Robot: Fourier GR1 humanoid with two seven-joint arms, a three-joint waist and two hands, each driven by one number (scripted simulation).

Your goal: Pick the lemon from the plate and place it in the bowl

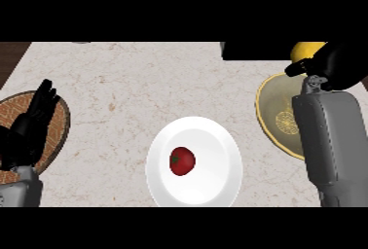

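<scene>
Pale speckled stone counter (122, 87): was spread beneath everything.
Black right hand (330, 65): was curled round the round yellow lemon (305, 49), seen just past the yellow bowl (277, 116)'s far rim.
Black left hand (28, 129): was rested open at left.

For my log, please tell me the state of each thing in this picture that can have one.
lemon: held in the right hand, not in the bowl.
right hand: shut on the lemon.
left hand: open, resting at the left edge.
plate: holds only a tomato.
bowl: partly hidden by the right forearm.
</scene>
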